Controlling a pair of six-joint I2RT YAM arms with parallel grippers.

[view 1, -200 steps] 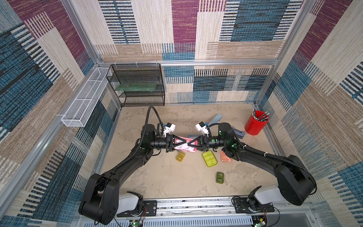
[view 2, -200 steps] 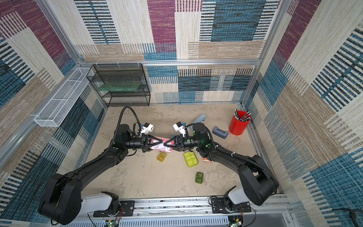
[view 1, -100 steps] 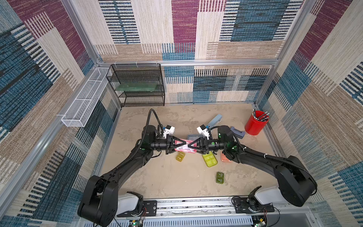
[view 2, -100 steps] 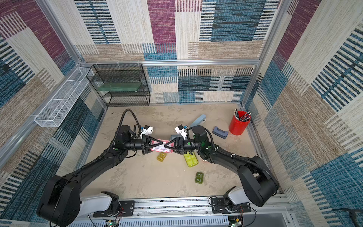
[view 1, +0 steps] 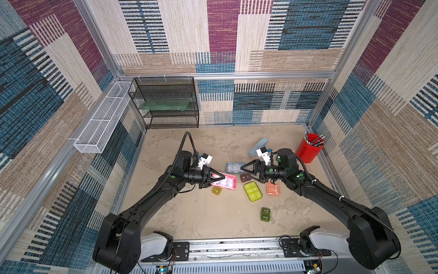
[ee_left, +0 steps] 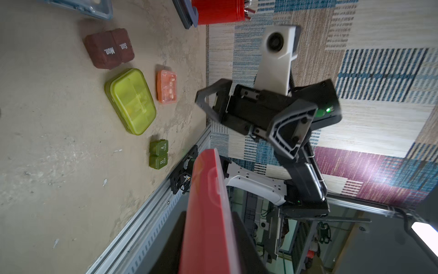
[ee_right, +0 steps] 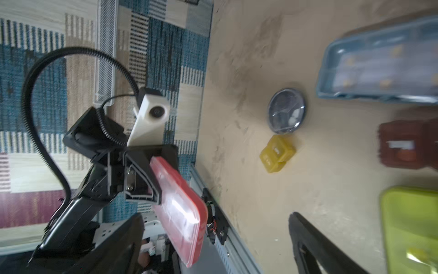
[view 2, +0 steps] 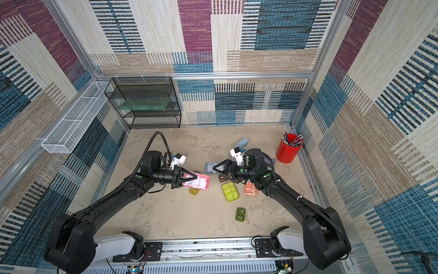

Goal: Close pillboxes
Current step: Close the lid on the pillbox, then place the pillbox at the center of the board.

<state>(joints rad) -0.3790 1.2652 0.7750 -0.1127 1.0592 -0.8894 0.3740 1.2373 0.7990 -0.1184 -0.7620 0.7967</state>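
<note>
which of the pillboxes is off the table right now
The pink pillbox: the left gripper is shut on it, holding it in the air; the rest lie on the table.

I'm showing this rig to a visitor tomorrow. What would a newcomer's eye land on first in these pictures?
Most likely the pink pillbox, held roughly flat above the middle of the table by the left end effector, which is shut on one end of it. Facing it across a small gap is the right end effector, open wide and empty. Next, the red pen cup stands out at the far right corner.
</note>
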